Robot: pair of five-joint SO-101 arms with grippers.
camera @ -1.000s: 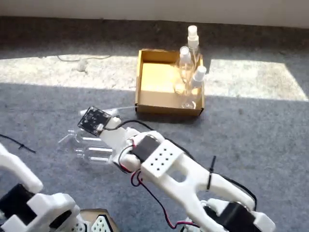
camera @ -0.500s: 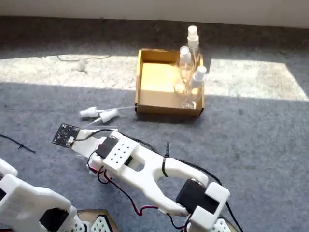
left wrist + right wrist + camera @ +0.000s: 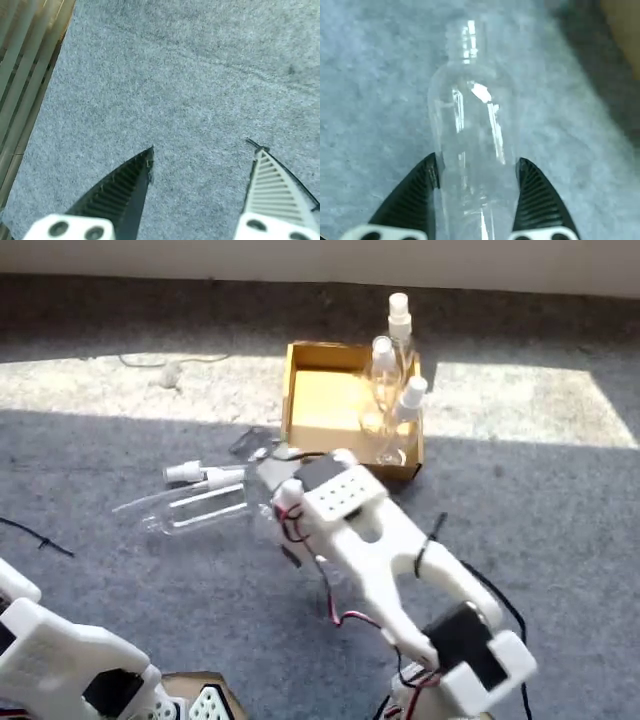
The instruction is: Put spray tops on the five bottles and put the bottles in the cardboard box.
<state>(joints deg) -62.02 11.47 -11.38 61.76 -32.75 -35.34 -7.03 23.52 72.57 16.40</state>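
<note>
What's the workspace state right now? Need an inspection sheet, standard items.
Surface: grey carpet, sunlit band on the far side.
Job's things: cardboard box open; three topped bottles upright at one end of it; capless bottle lying on the carpet; two loose spray tops near it.
Clutter: black tie on the carpet.
Pincers: right pincer closed on the capless bottle; left pincer open over bare carpet.
Cables: red and black wires on the right arm; thin cord on the floor.
Surroundings: dark wall base.

Indoor room floor: sunlit grey carpet (image 3: 560, 540) runs to a pale wall (image 3: 300, 255).
</note>
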